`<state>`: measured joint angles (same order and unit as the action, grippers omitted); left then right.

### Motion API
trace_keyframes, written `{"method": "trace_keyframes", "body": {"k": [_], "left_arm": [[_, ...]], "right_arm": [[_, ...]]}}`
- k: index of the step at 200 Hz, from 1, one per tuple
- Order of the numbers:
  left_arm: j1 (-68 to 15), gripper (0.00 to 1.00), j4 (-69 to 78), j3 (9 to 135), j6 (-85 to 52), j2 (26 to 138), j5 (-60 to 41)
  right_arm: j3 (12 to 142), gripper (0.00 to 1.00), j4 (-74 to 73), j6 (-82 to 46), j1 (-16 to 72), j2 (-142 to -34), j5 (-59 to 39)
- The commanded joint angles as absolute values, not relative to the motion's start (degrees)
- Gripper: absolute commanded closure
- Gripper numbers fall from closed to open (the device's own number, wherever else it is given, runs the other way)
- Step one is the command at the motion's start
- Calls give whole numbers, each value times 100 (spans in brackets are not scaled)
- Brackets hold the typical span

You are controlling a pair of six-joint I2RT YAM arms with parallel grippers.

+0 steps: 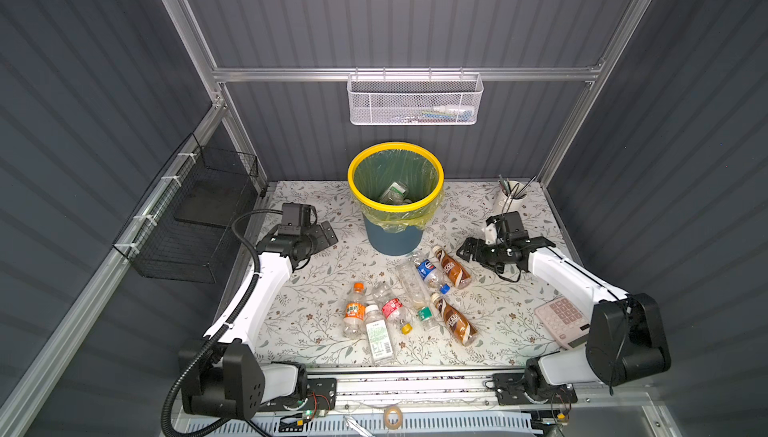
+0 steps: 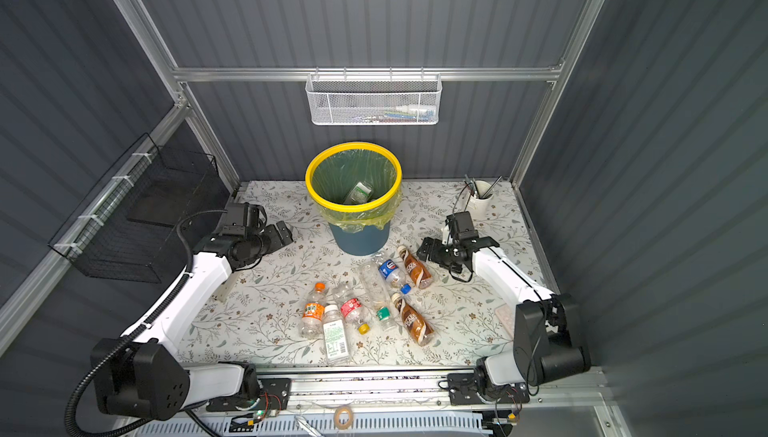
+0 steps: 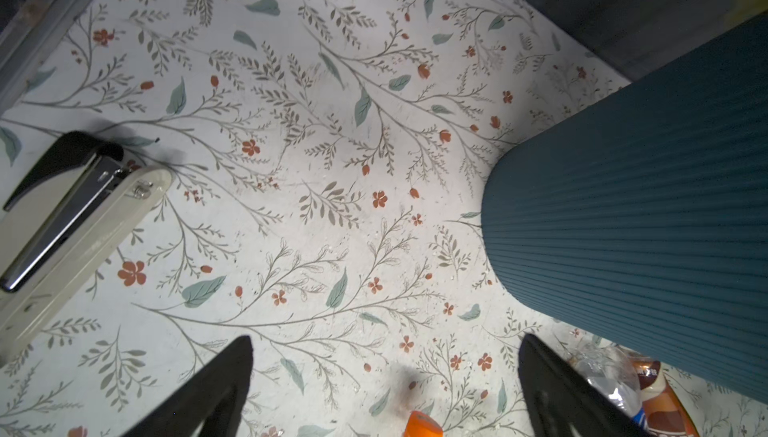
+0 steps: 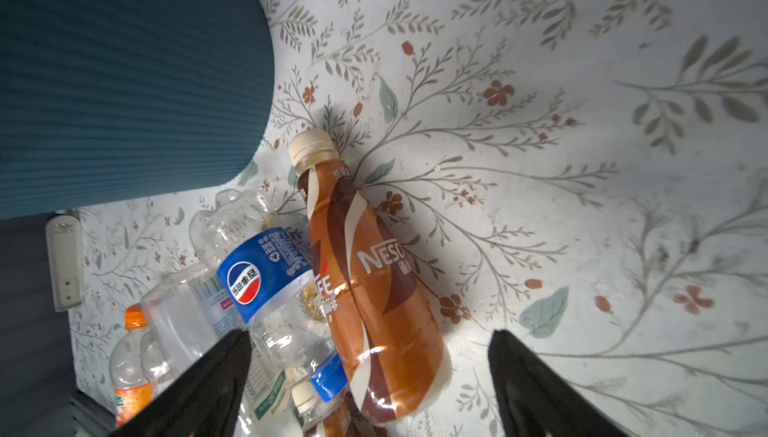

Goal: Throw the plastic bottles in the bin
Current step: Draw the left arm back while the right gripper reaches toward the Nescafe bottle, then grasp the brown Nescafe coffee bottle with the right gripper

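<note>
Bottles [image 1: 412,285] of crinkled plastic, ribbed bin [image 1: 392,239]

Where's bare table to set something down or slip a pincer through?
Bare: between the left pincer and the bin; front left, between the left arm and the orange-capped bottle; between the coffee bottles and the calculator; back right, bin to pen cup. Crowded: the bottle cluster directly in front of the bin.
</note>
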<state>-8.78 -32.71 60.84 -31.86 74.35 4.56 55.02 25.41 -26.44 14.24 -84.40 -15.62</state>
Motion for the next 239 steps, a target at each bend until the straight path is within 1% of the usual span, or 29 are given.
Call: {"method": "trace_keyframes", "body": {"k": [1, 24, 68, 103, 135, 148, 165, 186, 211, 239], "left_arm": [[-844, 0, -3074, 5916, -3418, 7304, 494], [-844, 1, -3100, 5862, -3421, 7330, 524], [-839, 1, -3217, 5823, -3347, 7153, 910], [-843, 1, -3305, 5770, -3353, 7043, 1025], [-844, 1, -3309, 5696, -3393, 6937, 1119], [-844, 1, -3333, 5704, -3392, 6926, 1145], [-844, 1, -3370, 5710, -3401, 6932, 1190], [-844, 1, -3371, 5676, -3461, 6917, 1254], [-844, 1, -3349, 5617, -3506, 6930, 1265], [-844, 0, -3309, 5489, -3544, 6959, 1322]], "right_arm": [[5860, 12, 2920, -2147, 1657, -8768, -1260], [6087, 14, 3164, -1942, 1881, -9156, -1129], [6528, 16, 3547, -1703, 2123, -9799, -809], [6862, 22, 3919, -1516, 2282, -10258, -321], [6954, 26, 4015, -1468, 2293, -10491, -190], [6917, 27, 3993, -1467, 2294, -10498, -177], [6843, 33, 3939, -1440, 2285, -10464, -126], [6644, 38, 3777, -1478, 2222, -10327, -220], [6288, 46, 3435, -1680, 1949, -9987, -640], [5842, 50, 3049, -1933, 1366, -9302, -1361]]}}
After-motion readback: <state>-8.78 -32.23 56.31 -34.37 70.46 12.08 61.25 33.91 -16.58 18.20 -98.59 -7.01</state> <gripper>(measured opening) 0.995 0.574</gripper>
